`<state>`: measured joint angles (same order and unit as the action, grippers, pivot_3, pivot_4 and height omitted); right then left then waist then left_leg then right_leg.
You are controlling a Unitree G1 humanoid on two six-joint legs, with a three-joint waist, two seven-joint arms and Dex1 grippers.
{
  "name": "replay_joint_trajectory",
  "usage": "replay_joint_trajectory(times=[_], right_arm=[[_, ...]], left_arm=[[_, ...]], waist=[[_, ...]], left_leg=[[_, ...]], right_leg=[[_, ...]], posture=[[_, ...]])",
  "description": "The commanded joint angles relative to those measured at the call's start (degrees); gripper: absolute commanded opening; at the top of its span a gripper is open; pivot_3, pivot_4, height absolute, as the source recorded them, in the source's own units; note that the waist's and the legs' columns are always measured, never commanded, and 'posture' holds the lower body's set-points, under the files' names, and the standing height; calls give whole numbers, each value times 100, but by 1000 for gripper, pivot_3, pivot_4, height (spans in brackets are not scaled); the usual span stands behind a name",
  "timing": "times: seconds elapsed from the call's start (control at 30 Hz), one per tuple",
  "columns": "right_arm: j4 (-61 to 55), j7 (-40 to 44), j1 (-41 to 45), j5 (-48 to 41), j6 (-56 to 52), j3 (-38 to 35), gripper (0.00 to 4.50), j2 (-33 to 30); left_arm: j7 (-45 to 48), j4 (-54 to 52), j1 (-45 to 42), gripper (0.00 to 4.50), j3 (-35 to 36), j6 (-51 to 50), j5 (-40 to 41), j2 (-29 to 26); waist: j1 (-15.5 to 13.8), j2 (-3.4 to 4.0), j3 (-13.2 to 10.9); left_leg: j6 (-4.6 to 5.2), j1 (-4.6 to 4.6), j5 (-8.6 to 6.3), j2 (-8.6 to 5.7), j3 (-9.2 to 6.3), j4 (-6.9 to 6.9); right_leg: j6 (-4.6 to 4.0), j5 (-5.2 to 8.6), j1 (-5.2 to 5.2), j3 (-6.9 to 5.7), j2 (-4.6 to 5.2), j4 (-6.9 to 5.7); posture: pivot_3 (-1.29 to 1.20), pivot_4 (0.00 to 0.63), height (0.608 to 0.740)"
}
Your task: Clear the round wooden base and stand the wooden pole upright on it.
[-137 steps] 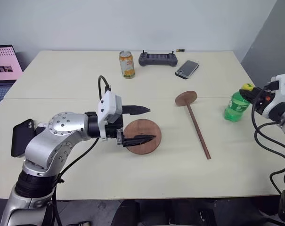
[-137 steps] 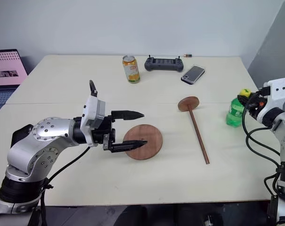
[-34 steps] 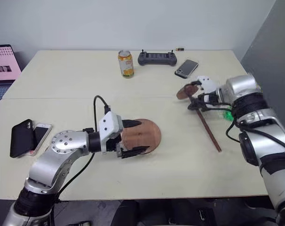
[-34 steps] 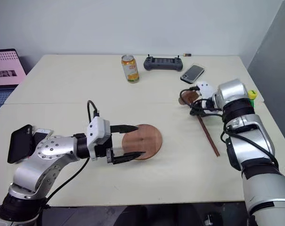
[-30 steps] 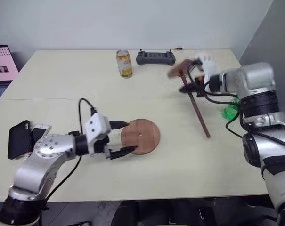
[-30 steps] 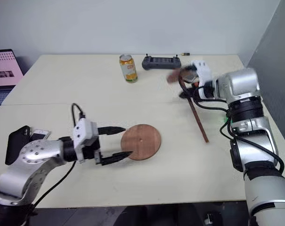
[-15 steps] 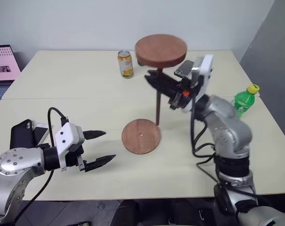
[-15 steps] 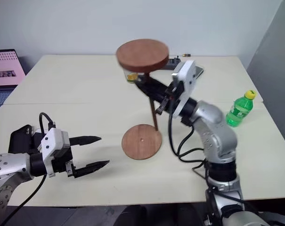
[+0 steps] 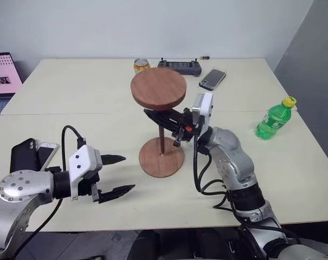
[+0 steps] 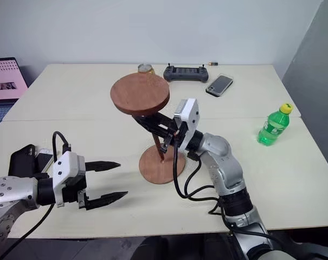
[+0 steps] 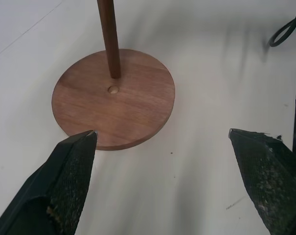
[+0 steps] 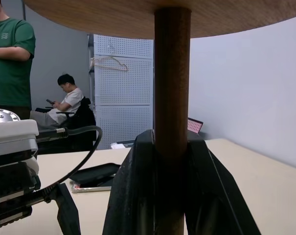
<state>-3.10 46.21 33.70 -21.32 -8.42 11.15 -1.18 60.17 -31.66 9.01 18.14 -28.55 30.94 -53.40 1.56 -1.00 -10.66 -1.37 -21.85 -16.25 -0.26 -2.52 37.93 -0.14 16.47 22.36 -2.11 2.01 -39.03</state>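
The right gripper (image 9: 162,120), jaws clamped on the shaft of the wooden pole (image 9: 161,138), holds the rod upright with its fixed disc uppermost and its bare lower end down on the round wooden base (image 9: 161,157). In the left wrist view that end sits just behind the small centre hole (image 11: 113,89) rather than in it, though whether it presses on the wood or hangs a hair above cannot be told. The base lies bare on the cream table (image 9: 294,173), so the clearing step looks done and the standing step is in hand. The left gripper (image 9: 116,174) hangs near the table with its jaws wide apart and nothing between them; the base lies ahead of its tips, close but apart. The likely next move is a small shift of the held rod, bringing its foot from beyond the hole onto it, then a straight push down with the shaft kept vertical between the jaws before they part. The top-heavy disc above the grip could tip the pole if it is released unseated.
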Motion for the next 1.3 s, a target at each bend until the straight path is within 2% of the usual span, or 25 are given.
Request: replay_joint_trajectory(times=[0.03,0.87,1.3], right_arm=[[53,36,62,11,250,42,262,58],[639,74,-4,260,864,242,262,107],[566,335,-80,171,703,281,262,-119]], left_arm=[[-65,-206,36,4500,75,9,11,-46],[-166,-106,-3,4500,59,106,3,-23],[-114,31,-107,4500,-1,234,-72,-12]], waist=[[-3,0,0],[-3,-1,0],[-4,-2,1]], left_leg=[[0,0,0,0,0,0],[0,1,0,0,-1,0],[0,5,0,0,-1,0]], right_leg=[[0,0,0,0,0,0],[0,0,-1,-1,0,1],[0,0,-5,-1,0,1]], posture=[[0,150,740],[0,150,740],[0,150,740]])
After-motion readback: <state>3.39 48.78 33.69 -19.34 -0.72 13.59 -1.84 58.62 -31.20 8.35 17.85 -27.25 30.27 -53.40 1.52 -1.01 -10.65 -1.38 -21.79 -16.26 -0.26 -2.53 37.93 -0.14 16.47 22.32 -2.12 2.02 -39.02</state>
